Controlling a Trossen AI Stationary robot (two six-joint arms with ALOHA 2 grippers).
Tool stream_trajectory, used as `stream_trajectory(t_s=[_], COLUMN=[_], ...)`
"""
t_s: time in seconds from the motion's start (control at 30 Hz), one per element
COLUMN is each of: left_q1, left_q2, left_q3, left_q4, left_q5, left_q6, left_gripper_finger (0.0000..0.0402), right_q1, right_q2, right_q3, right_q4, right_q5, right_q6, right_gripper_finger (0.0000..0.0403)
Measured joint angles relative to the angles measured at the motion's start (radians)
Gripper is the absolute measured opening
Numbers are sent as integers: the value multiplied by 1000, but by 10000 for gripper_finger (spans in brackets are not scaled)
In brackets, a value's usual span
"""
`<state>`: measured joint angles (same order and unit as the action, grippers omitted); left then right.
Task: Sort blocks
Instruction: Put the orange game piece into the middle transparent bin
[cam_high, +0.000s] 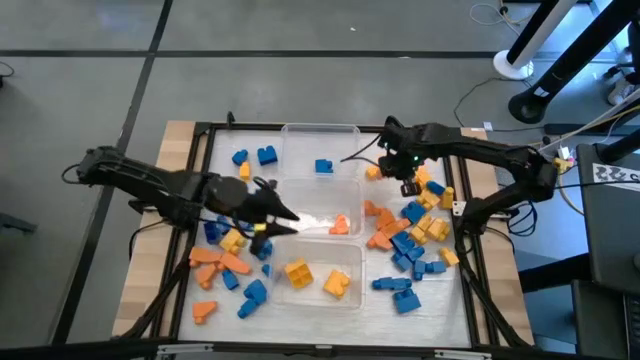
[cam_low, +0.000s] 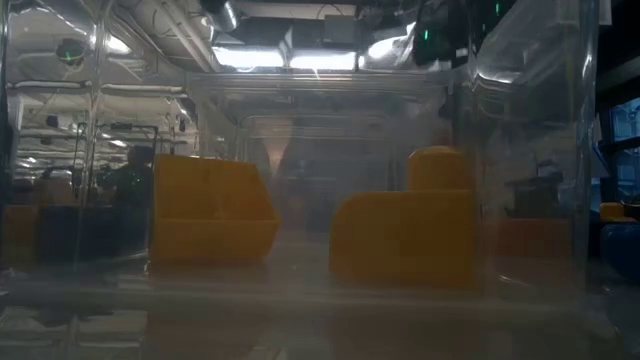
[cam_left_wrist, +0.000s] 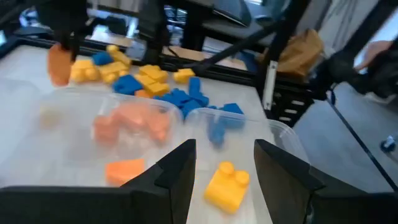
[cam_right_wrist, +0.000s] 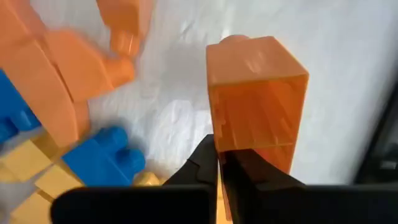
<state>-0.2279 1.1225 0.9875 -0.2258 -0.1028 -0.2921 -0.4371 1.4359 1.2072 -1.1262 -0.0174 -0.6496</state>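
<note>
Clear plastic tubs — midway along a wood-edged table.

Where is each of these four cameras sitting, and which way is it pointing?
High view: above the table, looking straight down; both dark arms show, the left gripper over the clear tubs, the right gripper by the right-hand pile.
Low view: at tabletop height, looking level through a tub at two yellow blocks; only a dim bit of an arm shows, high up.
Left wrist view: on the left arm, past its open fingers across the tubs.
Right wrist view: on the right arm, shut fingers pinching an orange block.
Shared: the high and low views both show the yellow blocks.
</note>
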Motion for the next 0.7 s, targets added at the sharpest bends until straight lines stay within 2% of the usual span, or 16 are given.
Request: stream_trajectory(t_s=[0.17, 0.37, 0.47, 0.6, 0.7], left_q1=[44, 96, 117, 125, 125], left_q2=[-111, -217, -245, -258, -259], left_q3=[0, 0, 0, 0, 0], left_q4=[-139, -373, -506, -675, -775], left_q5=[-81, -144, -153, -149, -90], left_q6=[-47, -249, -309, -314, -331], left_gripper_finger=[153, 153, 153, 153, 153], right_q1=[62, 192, 268, 359, 416], right_q2=[-49, -67, -67, -59, -50], right_q3=[165, 309, 323, 323, 316], right_q4=[-73, -15, 83, 203, 267], right_q5=[-20, -57, -63, -86, -88], right_q6=[39, 118, 127, 129, 129], right_gripper_finger=[7, 11, 6, 12, 18])
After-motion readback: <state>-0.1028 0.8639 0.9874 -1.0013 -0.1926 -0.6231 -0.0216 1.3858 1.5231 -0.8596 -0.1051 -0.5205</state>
